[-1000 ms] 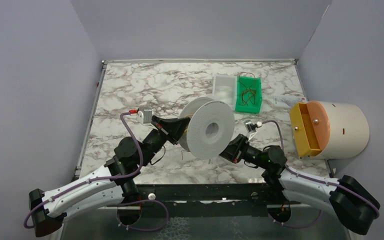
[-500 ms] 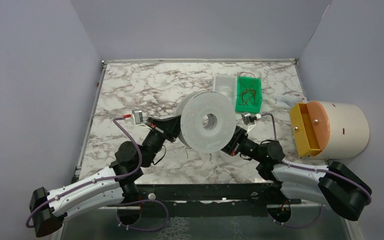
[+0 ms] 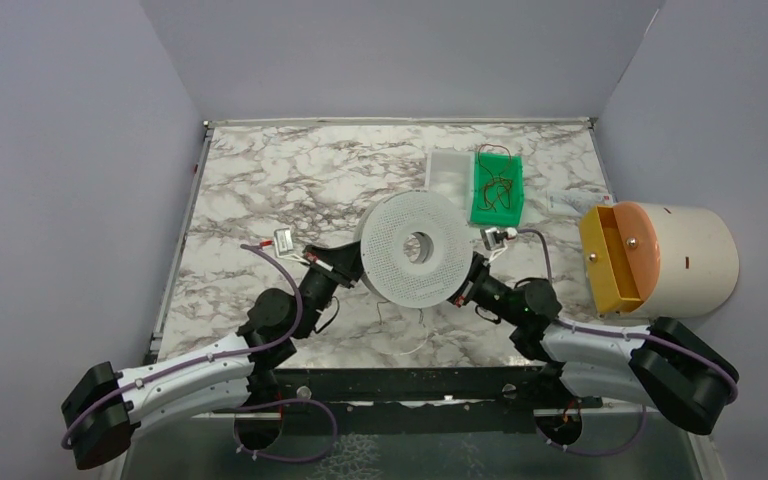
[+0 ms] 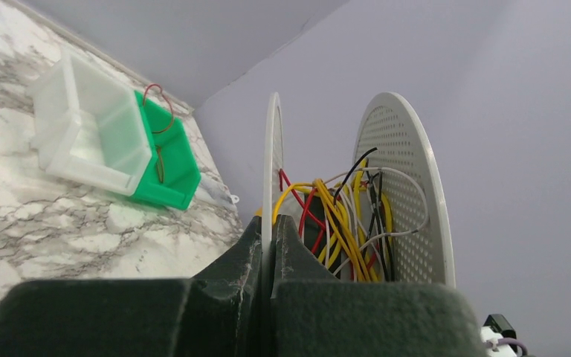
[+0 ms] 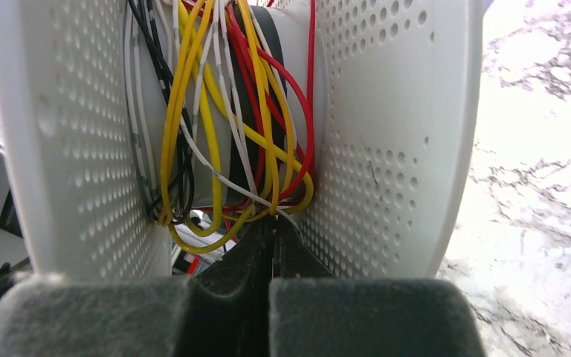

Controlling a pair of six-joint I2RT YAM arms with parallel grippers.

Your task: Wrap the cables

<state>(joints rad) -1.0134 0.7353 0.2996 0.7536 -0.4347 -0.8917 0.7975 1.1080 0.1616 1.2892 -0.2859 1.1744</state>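
Note:
The white perforated spool (image 3: 412, 250) is held up between both grippers, its face turned up toward the top camera. Yellow, red, white and black cables (image 5: 223, 111) are wound loosely round its core; they also show in the left wrist view (image 4: 334, 216). My left gripper (image 3: 347, 262) is shut on the rim of one spool flange (image 4: 272, 171). My right gripper (image 3: 465, 282) reaches between the two flanges, its jaws closed at the cable bundle, with a thin cable pinched at the tips (image 5: 271, 223). A few thin loose wires (image 3: 415, 340) trail on the table below the spool.
A green bin (image 3: 497, 190) holding thin reddish-brown wires stands beside a white bin (image 3: 447, 178) behind the spool. A cream cylinder with a yellow-orange drawer (image 3: 660, 260) stands at the right table edge. Grey walls close in three sides.
Both arms have kept the spool in about the same place. Its face has tipped from sideways to facing up. Both grippers stayed closed.

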